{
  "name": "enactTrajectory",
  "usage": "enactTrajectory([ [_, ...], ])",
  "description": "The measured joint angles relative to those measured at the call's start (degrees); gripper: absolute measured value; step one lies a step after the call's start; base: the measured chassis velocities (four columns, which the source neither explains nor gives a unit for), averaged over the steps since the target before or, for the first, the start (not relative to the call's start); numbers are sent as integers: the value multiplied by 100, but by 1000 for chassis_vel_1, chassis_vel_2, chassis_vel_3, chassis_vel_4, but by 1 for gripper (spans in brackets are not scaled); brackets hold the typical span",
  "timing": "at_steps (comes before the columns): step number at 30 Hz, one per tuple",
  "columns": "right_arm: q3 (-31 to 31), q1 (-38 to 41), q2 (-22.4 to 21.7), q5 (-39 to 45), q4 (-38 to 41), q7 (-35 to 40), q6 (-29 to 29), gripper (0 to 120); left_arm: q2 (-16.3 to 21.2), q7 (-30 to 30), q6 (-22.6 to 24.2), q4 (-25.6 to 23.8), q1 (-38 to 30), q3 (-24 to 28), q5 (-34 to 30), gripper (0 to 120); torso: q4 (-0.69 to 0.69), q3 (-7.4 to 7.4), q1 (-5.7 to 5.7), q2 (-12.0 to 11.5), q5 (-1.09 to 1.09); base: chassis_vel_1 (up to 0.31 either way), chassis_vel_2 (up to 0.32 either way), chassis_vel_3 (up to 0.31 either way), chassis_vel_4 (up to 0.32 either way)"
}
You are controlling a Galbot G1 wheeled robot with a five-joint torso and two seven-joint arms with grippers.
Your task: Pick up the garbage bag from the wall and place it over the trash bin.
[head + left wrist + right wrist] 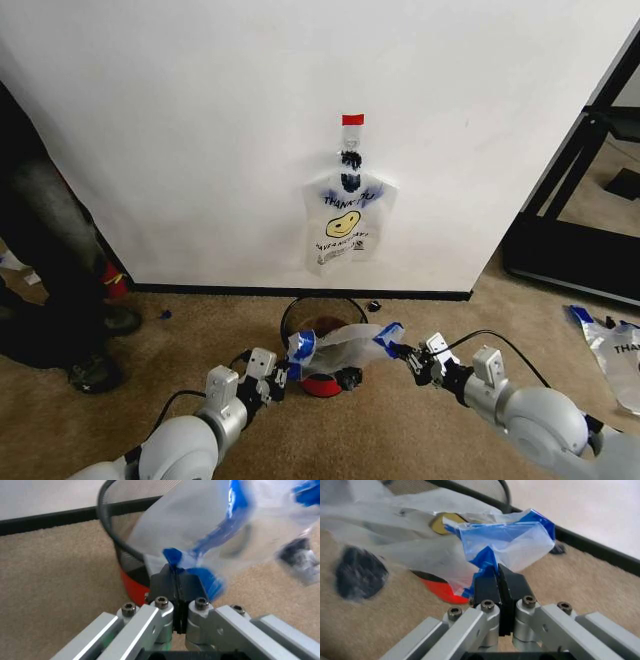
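Holding the garbage bag stretched at lower centre, just over the trash bin: left pincer and right pincer both clenched on blue-edged handles. Risking a slip or tear of thin plastic, or tipping the light bin.

We face a white wall with black baseboard above beige carpet; a black furniture frame stands at the frame's right edge.
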Motion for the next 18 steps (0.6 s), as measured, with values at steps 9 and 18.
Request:
enactTrajectory([
  [9, 90, 97, -153, 498, 132, 390, -437, 0, -41, -514, 532, -302, 76, -58, -309, 0, 0, 0, 0, 0, -1, 0, 0, 0, 0],
  [18, -15, 69, -34, 161, 208, 284, -353, 0, -272, -553, 550, -326, 204, 93, -93, 0, 0, 0, -1, 0, -2, 0, 0, 0, 0],
])
